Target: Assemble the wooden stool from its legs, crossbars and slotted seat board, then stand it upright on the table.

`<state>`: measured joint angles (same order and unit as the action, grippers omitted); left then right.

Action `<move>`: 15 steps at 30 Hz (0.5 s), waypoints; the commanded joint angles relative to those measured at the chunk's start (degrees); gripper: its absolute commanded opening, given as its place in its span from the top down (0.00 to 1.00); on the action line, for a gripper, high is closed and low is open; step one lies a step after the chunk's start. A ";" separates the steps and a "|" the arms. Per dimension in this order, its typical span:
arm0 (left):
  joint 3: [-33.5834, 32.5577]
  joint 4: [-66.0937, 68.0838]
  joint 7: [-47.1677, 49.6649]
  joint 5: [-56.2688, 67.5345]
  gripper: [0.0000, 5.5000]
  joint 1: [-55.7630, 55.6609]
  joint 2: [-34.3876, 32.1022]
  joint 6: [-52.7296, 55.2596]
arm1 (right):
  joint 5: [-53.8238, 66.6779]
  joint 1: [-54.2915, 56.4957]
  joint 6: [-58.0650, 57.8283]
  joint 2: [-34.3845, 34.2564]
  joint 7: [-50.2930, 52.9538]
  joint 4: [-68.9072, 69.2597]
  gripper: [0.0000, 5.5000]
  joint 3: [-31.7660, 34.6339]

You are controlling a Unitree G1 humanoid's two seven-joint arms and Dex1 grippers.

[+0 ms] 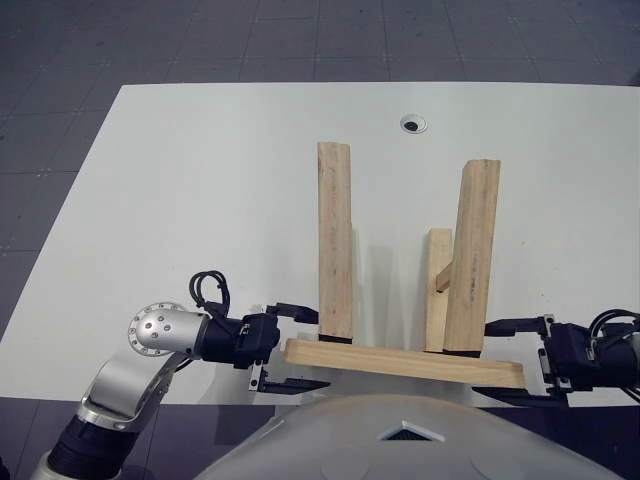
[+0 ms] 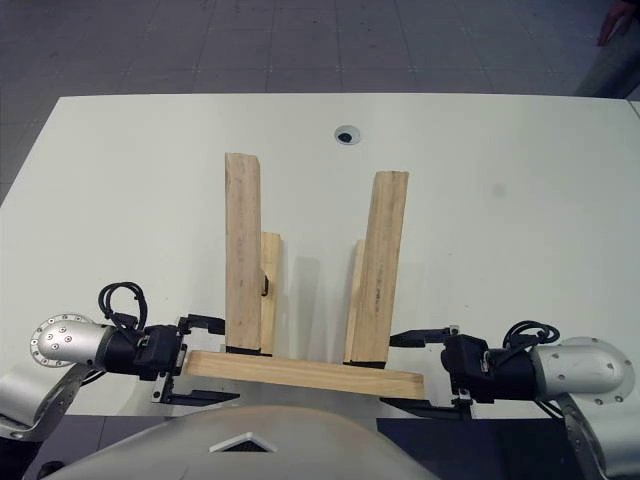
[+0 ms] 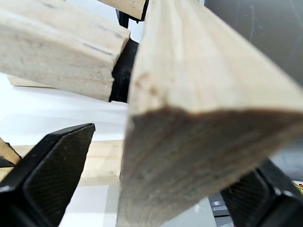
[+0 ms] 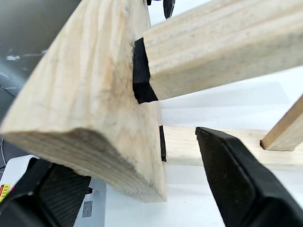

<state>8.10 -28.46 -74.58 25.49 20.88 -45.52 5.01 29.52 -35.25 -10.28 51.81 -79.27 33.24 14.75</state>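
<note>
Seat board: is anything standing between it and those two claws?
Nothing visible does. The left gripper and the right gripper each sit open astride one end of the seat board, at the near edge of the table.

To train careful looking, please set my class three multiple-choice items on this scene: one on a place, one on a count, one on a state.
1. Where does the seat board lie?
A. along the table's near edge
B. by the table's far edge
C. on the floor

2. How many legs stick out from the board?
A. one
B. two
C. four

3. How does the left gripper stand?
A. shut on a leg
B. open, one finger on each side of the board's end
C. open, far from the stool

Answers:
1 A: the board runs along the near edge, between the left gripper and the right gripper.
2 C: four legs point away across the table.
3 B: the left wrist view shows a gap beside each finger.
</note>
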 commanded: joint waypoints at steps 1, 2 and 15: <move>-0.13 0.14 0.92 -0.12 0.37 -0.40 -0.45 -0.05 | 1.46 1.90 -1.97 0.84 1.25 0.56 0.48 -0.41; -0.34 0.32 1.56 -0.05 0.39 -0.52 -0.14 0.21 | 1.88 2.09 -2.44 0.89 1.22 1.03 0.51 -0.63; -0.62 1.21 5.69 0.67 0.71 -1.85 0.50 3.77 | 4.14 6.49 -5.81 1.35 2.10 2.28 0.72 -3.22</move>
<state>7.72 -27.73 -70.40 25.95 18.91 -44.57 7.34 31.89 -29.91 -14.97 52.66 -77.14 34.48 13.20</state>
